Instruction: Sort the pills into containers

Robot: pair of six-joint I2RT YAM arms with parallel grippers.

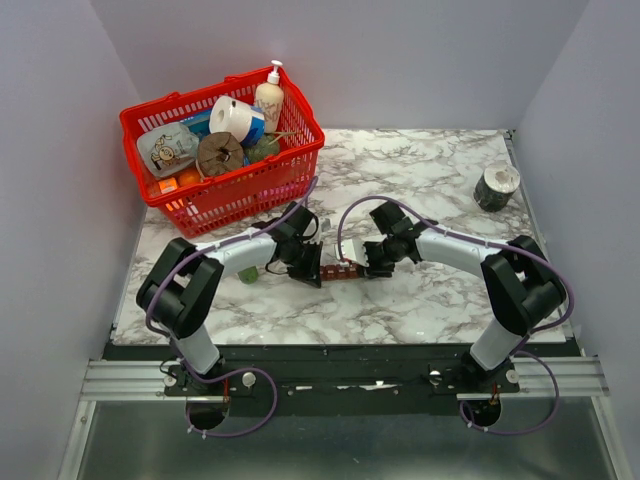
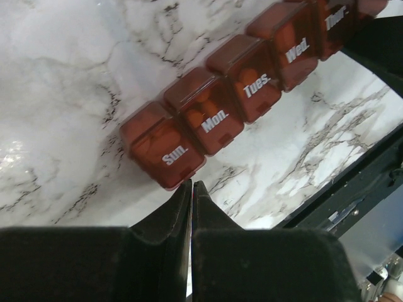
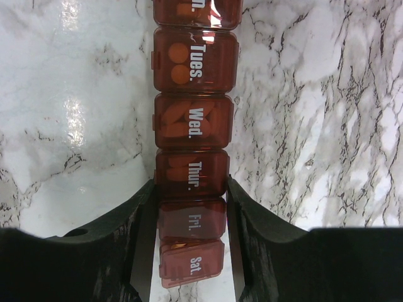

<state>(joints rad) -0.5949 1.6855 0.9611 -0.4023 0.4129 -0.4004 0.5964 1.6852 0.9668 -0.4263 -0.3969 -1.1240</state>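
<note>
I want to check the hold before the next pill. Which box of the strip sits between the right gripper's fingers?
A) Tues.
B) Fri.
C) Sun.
B: in the right wrist view, the right gripper has one finger on each side of the strip where the Fri. box lies.

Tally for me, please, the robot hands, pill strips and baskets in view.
Hands: 2 (left hand, right hand)
Pill strip: 1
Red basket: 1
Total: 4
</note>
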